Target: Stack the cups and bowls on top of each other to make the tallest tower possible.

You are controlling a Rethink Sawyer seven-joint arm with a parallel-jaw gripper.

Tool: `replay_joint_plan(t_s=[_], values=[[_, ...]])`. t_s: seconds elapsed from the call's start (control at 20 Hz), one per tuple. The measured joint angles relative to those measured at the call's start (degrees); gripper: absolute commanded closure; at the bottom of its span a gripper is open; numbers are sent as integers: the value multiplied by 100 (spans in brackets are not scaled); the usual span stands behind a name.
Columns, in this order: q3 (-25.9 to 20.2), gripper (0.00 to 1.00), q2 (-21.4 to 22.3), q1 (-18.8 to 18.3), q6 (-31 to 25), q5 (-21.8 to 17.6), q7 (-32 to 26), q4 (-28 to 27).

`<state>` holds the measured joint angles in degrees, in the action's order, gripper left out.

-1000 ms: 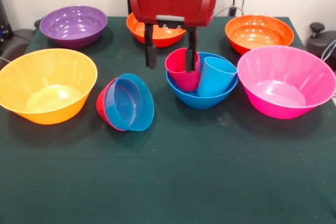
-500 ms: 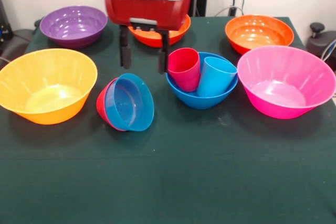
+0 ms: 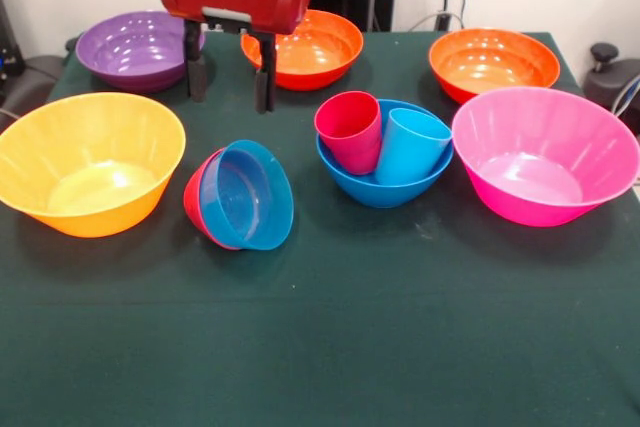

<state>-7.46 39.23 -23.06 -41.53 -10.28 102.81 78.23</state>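
- The red-bodied gripper (image 3: 231,72) hangs at about 11 o'clock in the front view. Its two black fingers (image 3: 264,84) are spread wide apart and hold nothing.
- Below the fingers, toward 6 o'clock, lies the small glossy blue plastic bowl (image 3: 248,195). It is nested in the small red plastic bowl (image 3: 198,199), and the pair is tipped on its side.
- The pair's mouth faces 3 o'clock, so its axis runs roughly level, from 9 toward 3. I judge a pinch on the upper rim the likeliest hold.
- The shorter crimson red plastic tumbler (image 3: 350,130) and the taller light blue plastic tumbler (image 3: 410,145) stand leaning inside the mid-sized blue plastic bowl (image 3: 380,187). That cluster sits at 4 o'clock from the fingers, well apart from them.
- Nothing is yet piled high; the tower is only these two loose nests.
- The large yellow-orange plastic bowl (image 3: 88,162) sits just beside the tipped pair at its 9 o'clock, so room is tight there.
- The purple plastic bowl (image 3: 140,47) and one orange plastic bowl (image 3: 312,47) flank the gripper. The second orange plastic bowl (image 3: 492,62) and the large pink plastic bowl (image 3: 545,152) lie off toward 3 o'clock.
- The dark green cloth-covered table (image 3: 330,347) is open toward 6 o'clock.
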Motion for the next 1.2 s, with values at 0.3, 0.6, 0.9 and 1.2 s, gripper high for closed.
replay_joint_plan(t_s=[0.3, 0.6, 0.9, 1.2], values=[[0, 0, -49, -6, 1, -190, 0, -44], [-1, 0, -217, -11, 1, -210, 0, -106], [-2, 0, -442, -11, 67, -231, 0, -144], [-2, 0, -592, -11, 303, -248, 0, -145]])
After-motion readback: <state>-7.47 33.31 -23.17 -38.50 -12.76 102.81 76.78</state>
